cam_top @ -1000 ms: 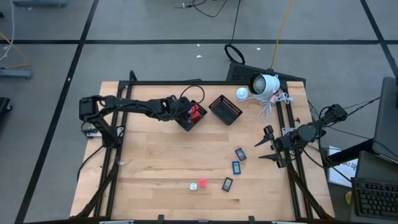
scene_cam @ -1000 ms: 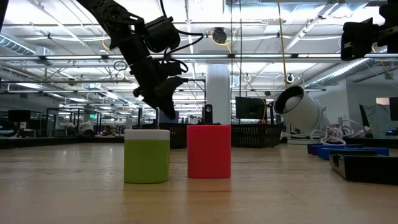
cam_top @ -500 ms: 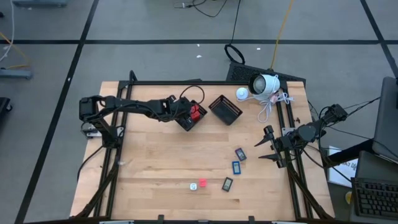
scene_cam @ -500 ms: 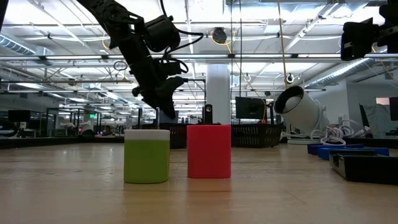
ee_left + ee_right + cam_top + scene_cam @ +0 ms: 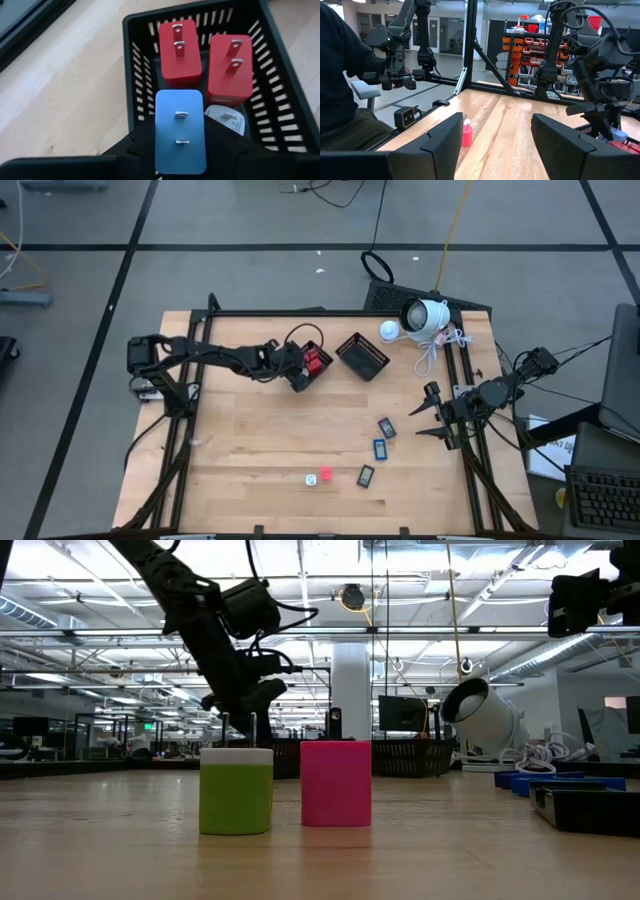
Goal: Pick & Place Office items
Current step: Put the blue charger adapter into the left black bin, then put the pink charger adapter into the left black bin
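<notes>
My left gripper (image 5: pixel 287 366) is over the near-left rim of the left black mesh basket (image 5: pixel 300 381), shut on a pale blue block (image 5: pixel 180 131) with two metal prongs. The basket (image 5: pixel 131 65) holds two red blocks (image 5: pixel 179 47) (image 5: pixel 230 65) and a small white bit (image 5: pixel 227 119) lying flat on its floor. A red block (image 5: pixel 326 476), a white-topped bit (image 5: pixel 310 479) and three dark blue-faced rectangles (image 5: pixel 366 475) (image 5: pixel 380 448) (image 5: pixel 387 427) lie on the table. My right gripper (image 5: pixel 428 413) waits open at the table's right edge. My left gripper pinches the pale blue block between its two fingers (image 5: pixel 142 147), one on each long side (image 5: pixel 159 145). The fingers point down at a slant from the table's left. The block is clear of the basket floor, pronged face toward the wrist camera.
A second black mesh basket (image 5: pixel 362 356) stands right of the first. A white lamp-like device (image 5: pixel 425 316) and cables sit at the far right corner. Bare wood lies between the baskets and the loose pieces. In the low view a green-and-white block (image 5: pixel 236 790) and a red one (image 5: pixel 336 783) stand close up.
My left gripper has drawn back a little toward the table's left edge and dropped slightly, staying shut on the blue block. The right arm has kept still.
</notes>
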Controlling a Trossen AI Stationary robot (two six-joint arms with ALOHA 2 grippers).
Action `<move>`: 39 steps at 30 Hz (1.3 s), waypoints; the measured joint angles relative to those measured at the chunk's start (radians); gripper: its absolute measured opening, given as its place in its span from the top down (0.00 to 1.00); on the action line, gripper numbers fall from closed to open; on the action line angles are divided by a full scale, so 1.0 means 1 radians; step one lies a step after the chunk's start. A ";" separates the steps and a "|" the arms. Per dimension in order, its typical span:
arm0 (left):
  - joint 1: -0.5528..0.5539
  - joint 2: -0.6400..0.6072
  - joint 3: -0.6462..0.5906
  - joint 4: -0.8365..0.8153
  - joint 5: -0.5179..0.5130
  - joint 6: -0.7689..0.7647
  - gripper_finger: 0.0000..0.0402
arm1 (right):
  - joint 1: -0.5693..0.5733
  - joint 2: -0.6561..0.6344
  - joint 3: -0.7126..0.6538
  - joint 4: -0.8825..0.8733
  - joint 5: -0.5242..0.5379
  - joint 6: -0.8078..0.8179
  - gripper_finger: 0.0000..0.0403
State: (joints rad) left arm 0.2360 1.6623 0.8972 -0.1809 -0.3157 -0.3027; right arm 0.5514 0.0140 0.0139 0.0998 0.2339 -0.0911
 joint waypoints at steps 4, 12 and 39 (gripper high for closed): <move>-0.002 0.000 -0.012 0.026 0.000 0.005 0.67 | 0.000 0.000 0.000 0.000 0.000 0.000 0.44; 0.000 0.000 -0.014 0.042 0.000 0.012 0.64 | 0.000 0.000 0.000 0.000 0.000 0.000 0.44; -0.069 -0.368 -0.005 0.017 0.063 0.146 0.34 | 0.000 0.000 0.000 0.000 0.000 0.000 0.44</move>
State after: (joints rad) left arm 0.1667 1.2943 0.8921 -0.1638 -0.2527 -0.1570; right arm 0.5514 0.0139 0.0142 0.0998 0.2339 -0.0910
